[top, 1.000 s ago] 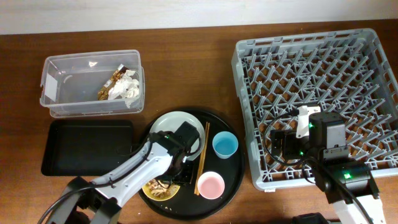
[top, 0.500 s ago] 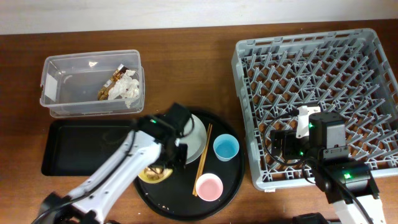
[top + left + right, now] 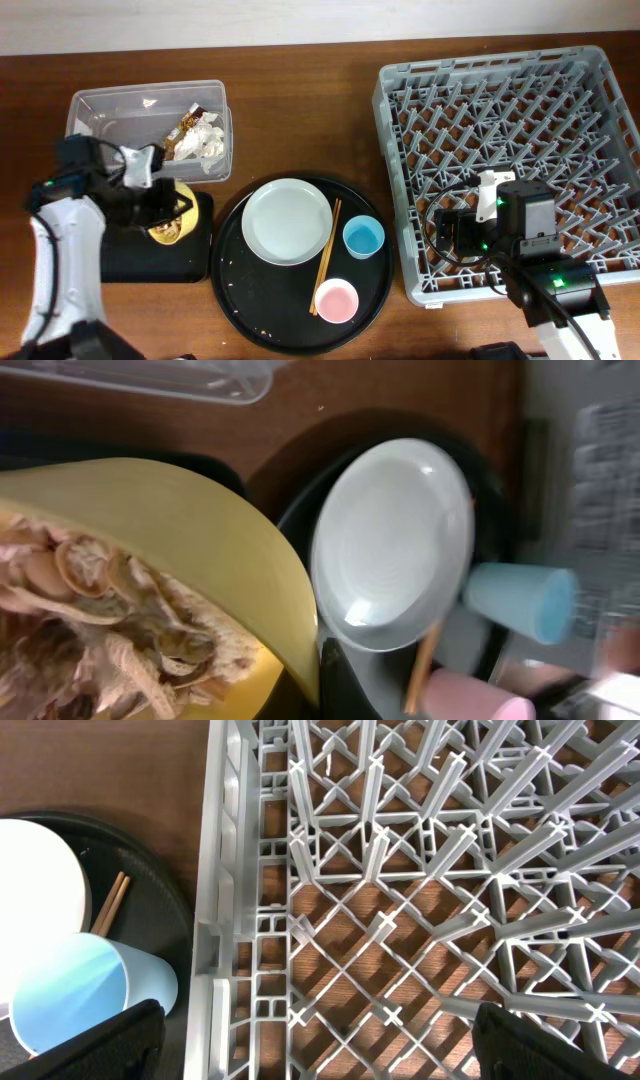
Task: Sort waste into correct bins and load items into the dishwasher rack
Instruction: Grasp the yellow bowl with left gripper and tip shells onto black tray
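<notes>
While my left gripper clamps the yellow bowl of food scraps over the black tray, napkins and wrapper in clear tub, my right gripper spread empty above rack

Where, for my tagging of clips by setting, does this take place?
Likely a staged dish-return station, as in a canteen: a grey dishwasher rack, a round tray bearing a plate, and a clear tub of waste.

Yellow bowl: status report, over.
Left claw shut on bowl, scraps inside, above black tray. Right claw open over rack. Nothing blocking the tray.
</notes>
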Robot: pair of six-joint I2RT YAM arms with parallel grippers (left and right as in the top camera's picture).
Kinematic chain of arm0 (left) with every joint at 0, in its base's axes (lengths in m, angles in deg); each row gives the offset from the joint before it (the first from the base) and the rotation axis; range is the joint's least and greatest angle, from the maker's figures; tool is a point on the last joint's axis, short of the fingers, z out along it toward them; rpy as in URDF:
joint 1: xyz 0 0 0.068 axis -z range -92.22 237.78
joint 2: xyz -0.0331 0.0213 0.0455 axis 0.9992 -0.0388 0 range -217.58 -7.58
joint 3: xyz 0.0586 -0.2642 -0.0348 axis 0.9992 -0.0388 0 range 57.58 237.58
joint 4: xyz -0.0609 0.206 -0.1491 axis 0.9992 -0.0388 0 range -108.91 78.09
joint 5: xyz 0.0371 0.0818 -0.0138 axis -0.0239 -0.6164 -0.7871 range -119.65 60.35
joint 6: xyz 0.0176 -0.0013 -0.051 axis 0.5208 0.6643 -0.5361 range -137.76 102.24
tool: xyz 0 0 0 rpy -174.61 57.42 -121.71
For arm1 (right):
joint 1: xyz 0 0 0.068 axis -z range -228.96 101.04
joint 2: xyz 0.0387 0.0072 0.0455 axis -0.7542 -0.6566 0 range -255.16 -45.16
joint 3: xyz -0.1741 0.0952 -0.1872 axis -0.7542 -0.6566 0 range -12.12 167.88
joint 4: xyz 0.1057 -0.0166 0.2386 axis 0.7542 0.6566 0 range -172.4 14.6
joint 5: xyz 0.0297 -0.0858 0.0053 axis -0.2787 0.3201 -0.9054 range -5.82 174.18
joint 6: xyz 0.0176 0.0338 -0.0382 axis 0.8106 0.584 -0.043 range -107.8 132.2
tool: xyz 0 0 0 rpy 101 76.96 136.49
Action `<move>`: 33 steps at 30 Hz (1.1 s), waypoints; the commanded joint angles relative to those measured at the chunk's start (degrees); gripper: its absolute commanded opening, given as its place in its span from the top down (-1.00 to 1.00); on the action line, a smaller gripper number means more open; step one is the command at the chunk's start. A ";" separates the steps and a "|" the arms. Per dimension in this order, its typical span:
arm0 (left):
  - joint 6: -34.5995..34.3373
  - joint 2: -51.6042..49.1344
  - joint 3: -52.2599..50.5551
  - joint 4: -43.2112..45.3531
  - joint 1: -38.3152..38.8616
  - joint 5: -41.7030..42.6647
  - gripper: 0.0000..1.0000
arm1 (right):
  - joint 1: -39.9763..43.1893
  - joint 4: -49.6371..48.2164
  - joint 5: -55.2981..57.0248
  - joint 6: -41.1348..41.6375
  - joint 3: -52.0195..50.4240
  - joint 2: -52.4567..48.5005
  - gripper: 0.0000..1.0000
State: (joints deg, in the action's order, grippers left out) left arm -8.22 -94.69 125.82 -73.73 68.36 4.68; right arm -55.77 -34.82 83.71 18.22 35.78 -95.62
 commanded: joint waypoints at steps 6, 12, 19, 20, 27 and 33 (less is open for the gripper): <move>14.16 -14.45 0.13 -2.21 -11.82 31.89 1.00 | -0.31 -0.13 -0.37 0.48 1.03 0.15 -0.98; 32.59 -17.49 -0.98 -10.93 -16.83 39.17 1.00 | -0.31 0.22 -0.37 0.48 1.03 0.15 -0.98; 32.26 -17.46 -1.36 -23.32 -22.21 47.56 1.00 | -0.31 0.26 -0.39 0.48 1.03 0.15 -0.97; 31.91 -17.46 -1.36 -24.39 -22.97 47.58 1.00 | -0.31 0.26 -0.42 0.48 1.03 0.15 -0.97; 34.03 -17.49 -1.46 -16.46 -26.75 45.48 1.00 | -0.31 0.26 -0.59 0.48 1.03 0.15 -0.97; 34.05 -17.44 -1.46 -20.57 -26.86 49.77 1.00 | -0.31 0.26 -0.59 0.48 1.03 0.15 -0.97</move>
State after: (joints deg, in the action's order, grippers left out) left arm 24.00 -112.07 124.54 -92.86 41.71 49.81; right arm -55.77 -34.56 83.69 18.24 35.78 -95.62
